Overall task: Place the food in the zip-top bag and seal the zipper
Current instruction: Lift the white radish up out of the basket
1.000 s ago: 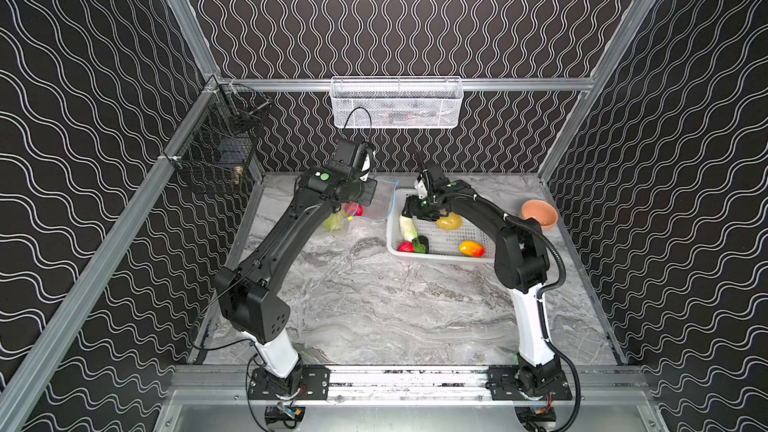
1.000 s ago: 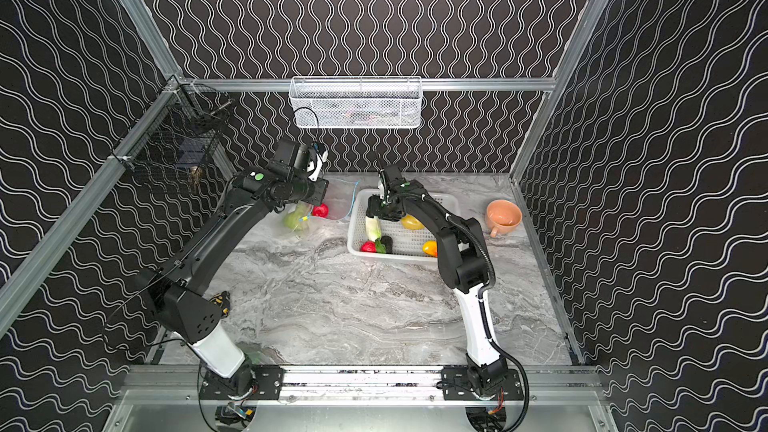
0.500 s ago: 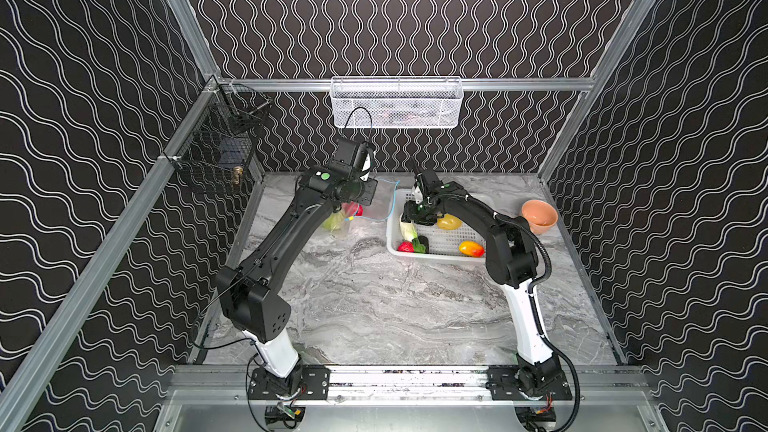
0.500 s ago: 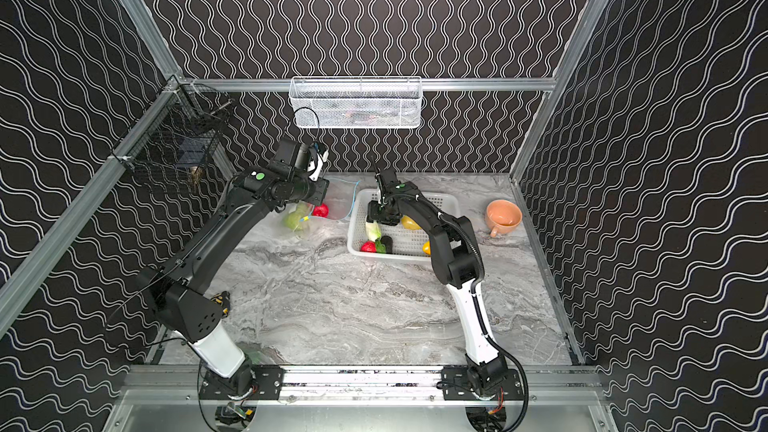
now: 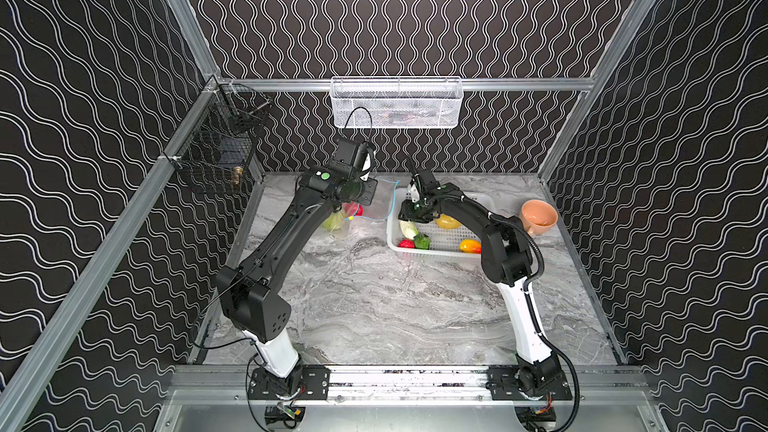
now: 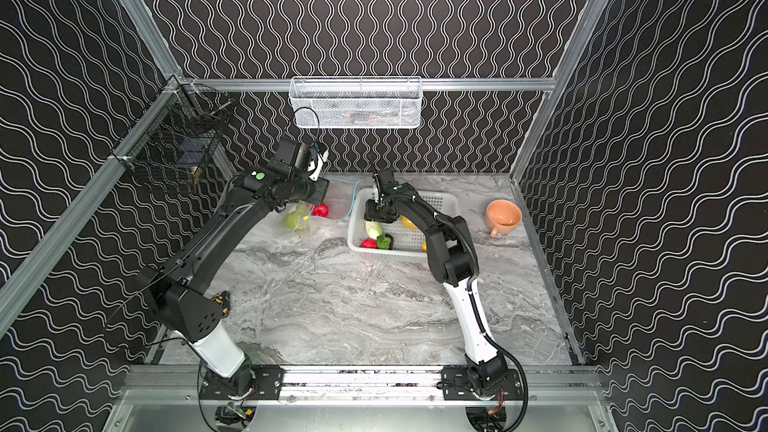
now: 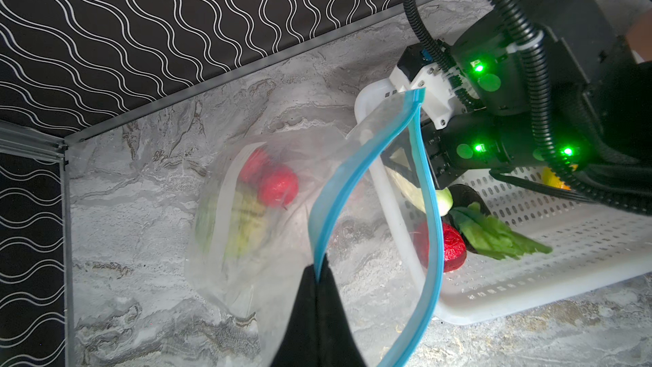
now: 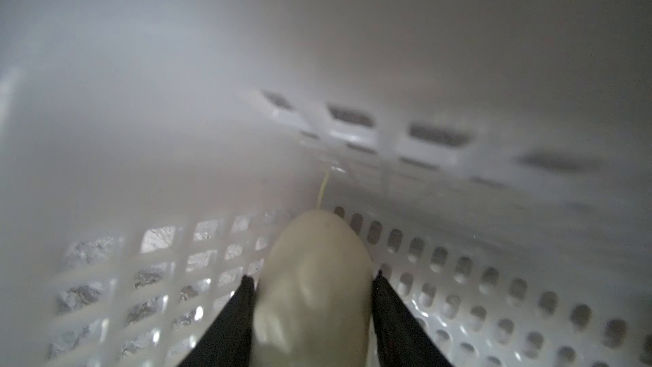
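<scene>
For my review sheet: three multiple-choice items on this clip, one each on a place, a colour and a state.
1. Where is the white radish? A in the zip-top bag; B in the cup; C in the white basket.
2. What colour is the cup? A orange; B blue; C green.
3. How is the bag's mouth? A zipped shut; B open, held by the left tool; C tucked under the basket.
C: it lies there between the fingers of the right tool.
A: both top views show it.
B: the two sides of the zipper stand apart.
</scene>
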